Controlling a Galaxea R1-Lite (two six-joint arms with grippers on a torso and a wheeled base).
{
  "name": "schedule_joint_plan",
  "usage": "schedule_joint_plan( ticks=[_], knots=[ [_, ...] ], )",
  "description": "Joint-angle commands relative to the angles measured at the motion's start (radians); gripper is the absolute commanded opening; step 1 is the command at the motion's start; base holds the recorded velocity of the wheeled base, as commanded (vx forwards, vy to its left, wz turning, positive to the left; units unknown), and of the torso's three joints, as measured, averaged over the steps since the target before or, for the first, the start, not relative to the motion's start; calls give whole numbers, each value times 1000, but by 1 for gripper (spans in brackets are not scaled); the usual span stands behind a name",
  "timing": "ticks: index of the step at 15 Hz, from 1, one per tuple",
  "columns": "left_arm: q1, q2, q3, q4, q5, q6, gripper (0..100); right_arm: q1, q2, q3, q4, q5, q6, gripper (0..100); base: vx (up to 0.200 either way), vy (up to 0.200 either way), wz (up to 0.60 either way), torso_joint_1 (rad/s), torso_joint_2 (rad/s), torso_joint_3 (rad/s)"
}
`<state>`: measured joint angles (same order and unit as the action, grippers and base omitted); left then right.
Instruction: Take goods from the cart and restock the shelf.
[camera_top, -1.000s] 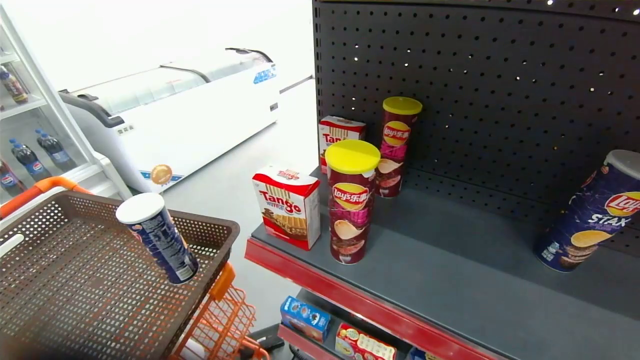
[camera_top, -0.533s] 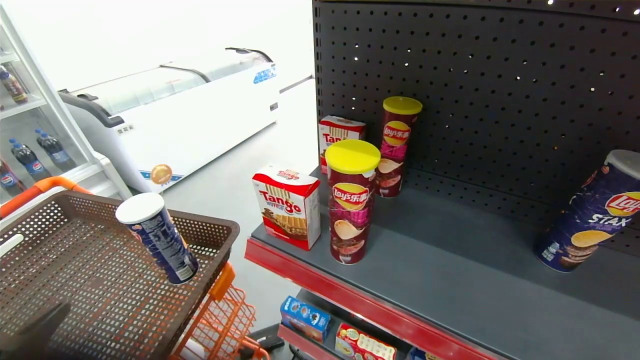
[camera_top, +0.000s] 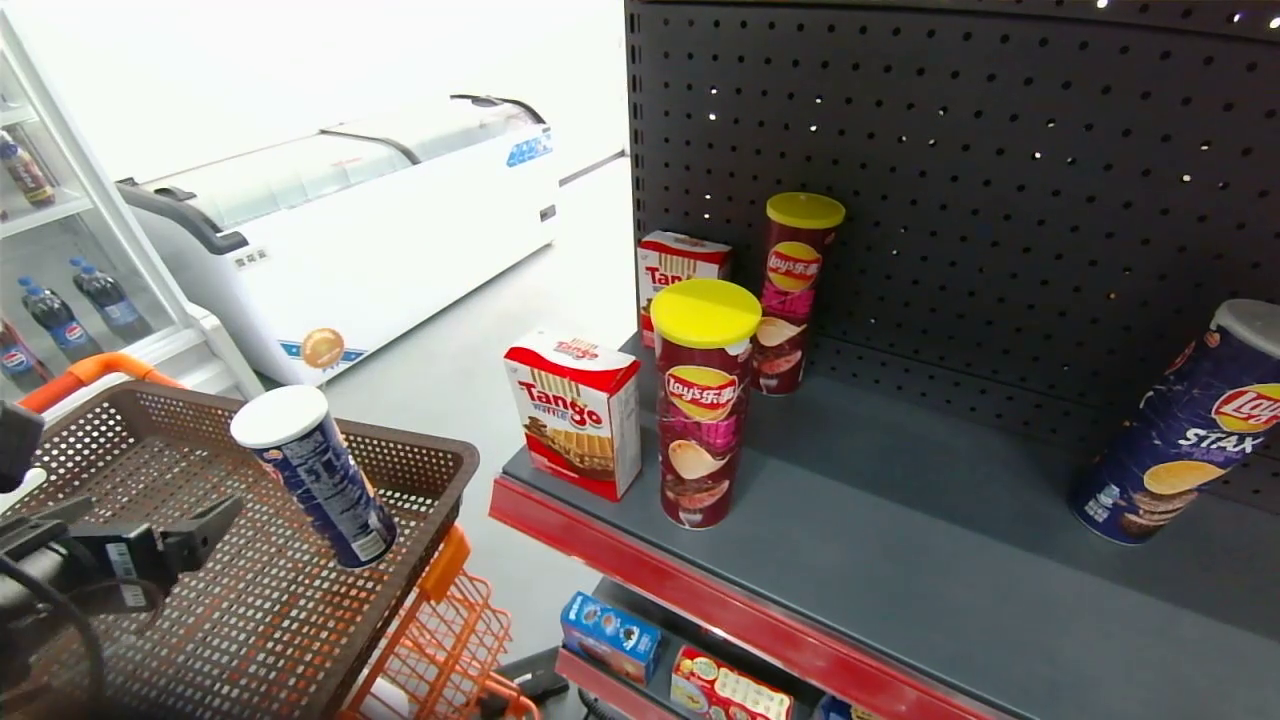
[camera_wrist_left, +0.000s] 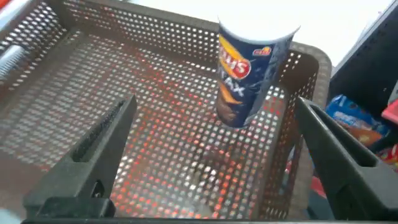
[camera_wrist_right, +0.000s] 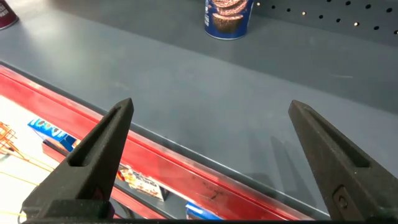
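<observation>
Two pairs of fingers stand spread wide, holding nothing. Just beyond the tips of the left fingers (camera_wrist_left: 102, 155), the left wrist view shows the blue chip can (camera_wrist_left: 245, 68) tilted in the brown cart basket (camera_wrist_left: 74, 81), untouched. Below the right fingers (camera_wrist_right: 99, 149) lies the grey shelf (camera_wrist_right: 205, 93), with a second blue can (camera_wrist_right: 229, 17) well ahead. The head view adds the left arm (camera_top: 90, 560) low over the basket's near side, and maroon cans (camera_top: 703, 400) and wafer boxes (camera_top: 578, 415) on the shelf.
</observation>
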<state>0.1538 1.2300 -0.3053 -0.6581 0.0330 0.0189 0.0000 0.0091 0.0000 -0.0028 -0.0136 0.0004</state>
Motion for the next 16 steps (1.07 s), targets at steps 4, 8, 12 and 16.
schedule_joint_plan(
  ticks=[4,8,12,16],
  knots=[
    [-112,332,75,-295,53,-73,100,0,0,0,0,0,1,100,0,0,0,0,0,0],
    [-112,480,66,-472,119,-74,100,0,0,0,0,0,1,100,0,0,0,0,0,0],
    [-123,589,63,-595,120,-70,100,0,2,0,0,0,1,100,0,0,0,0,0,0],
    [-123,680,14,-655,120,-33,100,0,2,0,0,0,0,100,0,0,0,0,0,0]
  ],
)
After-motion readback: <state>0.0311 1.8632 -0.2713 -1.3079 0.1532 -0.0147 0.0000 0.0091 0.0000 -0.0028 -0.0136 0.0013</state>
